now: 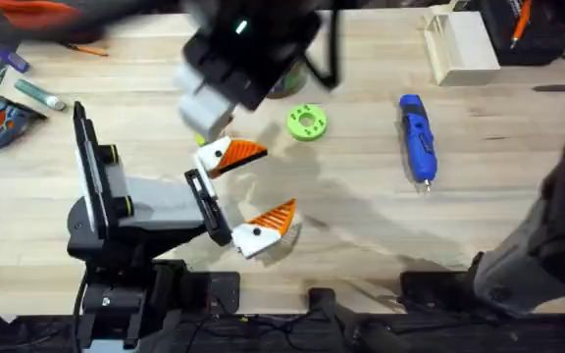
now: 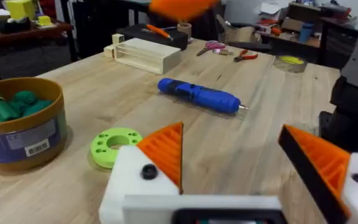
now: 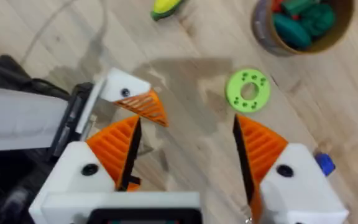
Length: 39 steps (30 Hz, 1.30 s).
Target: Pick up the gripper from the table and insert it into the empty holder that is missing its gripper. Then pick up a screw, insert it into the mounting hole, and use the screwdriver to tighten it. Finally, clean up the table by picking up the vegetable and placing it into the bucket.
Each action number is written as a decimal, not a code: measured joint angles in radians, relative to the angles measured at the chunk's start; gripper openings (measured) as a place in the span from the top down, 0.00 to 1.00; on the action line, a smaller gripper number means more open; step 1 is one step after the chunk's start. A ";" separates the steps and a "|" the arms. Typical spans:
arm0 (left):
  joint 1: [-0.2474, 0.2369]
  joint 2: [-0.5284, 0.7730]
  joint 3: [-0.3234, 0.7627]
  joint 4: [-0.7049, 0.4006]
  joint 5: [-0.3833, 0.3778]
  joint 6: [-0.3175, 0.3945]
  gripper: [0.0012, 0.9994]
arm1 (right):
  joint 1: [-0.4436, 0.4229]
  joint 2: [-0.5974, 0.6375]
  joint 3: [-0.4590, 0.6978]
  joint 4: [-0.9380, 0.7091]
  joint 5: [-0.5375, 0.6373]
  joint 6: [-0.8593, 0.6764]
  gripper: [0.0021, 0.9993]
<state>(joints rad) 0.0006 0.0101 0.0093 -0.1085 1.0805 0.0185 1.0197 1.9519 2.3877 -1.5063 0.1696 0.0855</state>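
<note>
Yellow-green vegetable (image 3: pixel 163 7) lies on counter (image 1: pixel 361 216) near bucket (image 3: pixel 303 25), left of centre in overhead. Judged light, smooth, slippery; best pinched mid-body. Left gripper (image 1: pixel 263 186) and right gripper (image 3: pixel 185 134) jaws spread, empty.

One screwdriver (image 1: pixel 416 137), one green disc (image 1: pixel 306 123), one bucket (image 2: pixel 18 124), one vegetable (image 3: pixel 166 7)

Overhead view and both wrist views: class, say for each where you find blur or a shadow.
Overhead: the right arm, close under the camera, is a dark smear; a soft shadow lies on the table beside the left gripper. Left wrist: an orange shape is blurred, the screwdriver crisp. Right wrist: a grey shadow darkens the table beside the green disc.
</note>
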 joint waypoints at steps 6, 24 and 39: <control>0.000 0.000 0.000 0.000 0.000 0.000 0.01 | -0.077 -0.028 0.005 -0.067 0.009 0.063 0.15; 0.000 0.000 0.000 0.000 0.000 0.001 0.01 | -0.246 -0.352 -0.575 0.132 0.061 0.219 0.03; 0.000 0.000 0.000 0.000 0.000 0.002 0.01 | -0.758 -0.575 -1.089 0.270 0.077 0.334 0.01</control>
<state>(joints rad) 0.0006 0.0101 0.0093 -0.1085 1.0805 0.0210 0.2620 1.3764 1.2991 -1.2359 0.2462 0.4198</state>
